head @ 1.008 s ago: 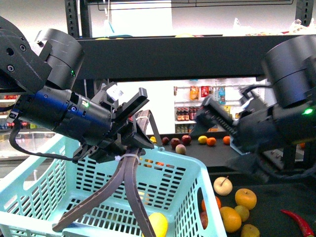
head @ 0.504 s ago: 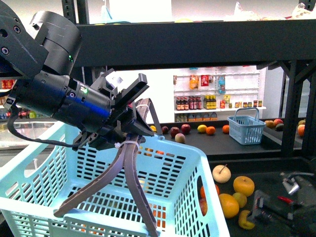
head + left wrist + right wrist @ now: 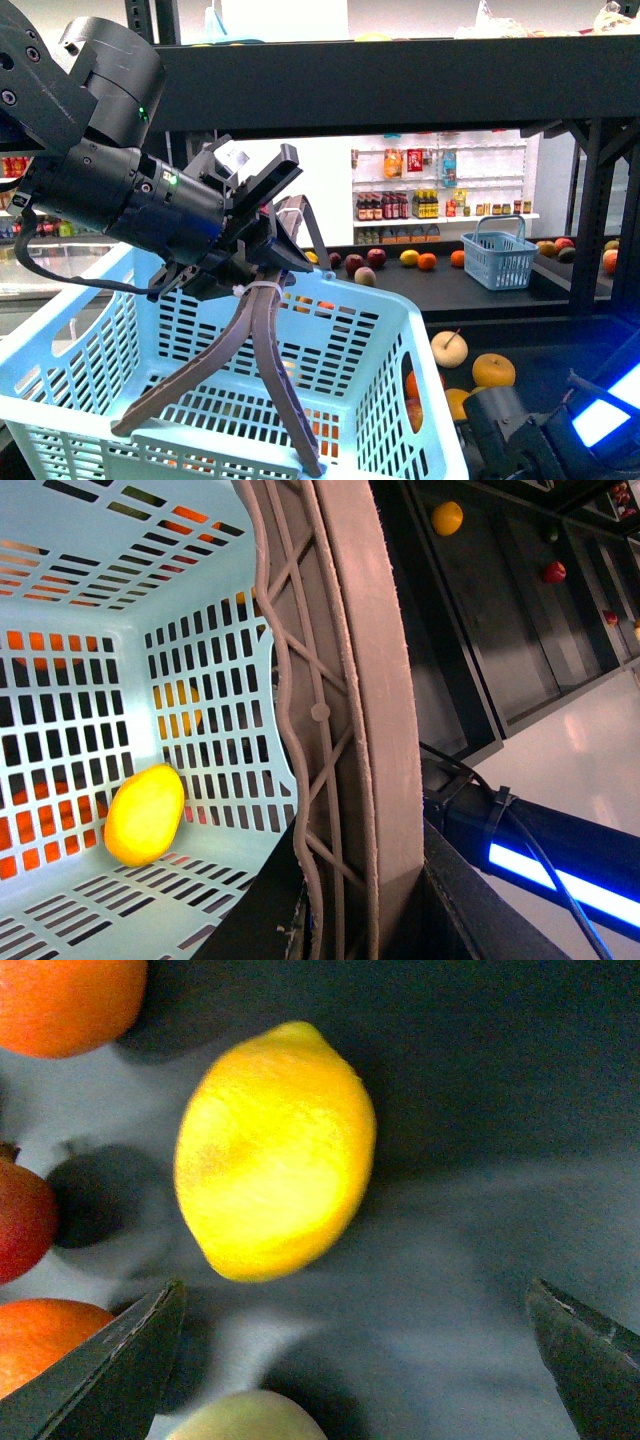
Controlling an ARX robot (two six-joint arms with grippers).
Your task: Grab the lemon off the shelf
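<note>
The lemon (image 3: 275, 1150) lies on its side on a dark deck of the shelf (image 3: 400, 95), with nothing gripping it. The right gripper (image 3: 355, 1285) hovers close over the lemon with its fingers (image 3: 110, 1365) spread wider than the lemon, and neither finger touches it. Near the lemon on the same deck sit an orange (image 3: 70, 995), another orange (image 3: 40, 1345), a red apple (image 3: 20, 1215) and a pale green fruit (image 3: 245, 1418), none of them touching it. Well apart from the lemon, the left gripper (image 3: 262, 275) is clamped on the brown handle (image 3: 262, 340) of a light-blue basket (image 3: 85, 345), which hangs tilted from it. A second yellow oval fruit (image 3: 145, 813) lies inside that basket. In the front view the right arm (image 3: 525, 435) sits low, and the lemon cannot be made out there.
</note>
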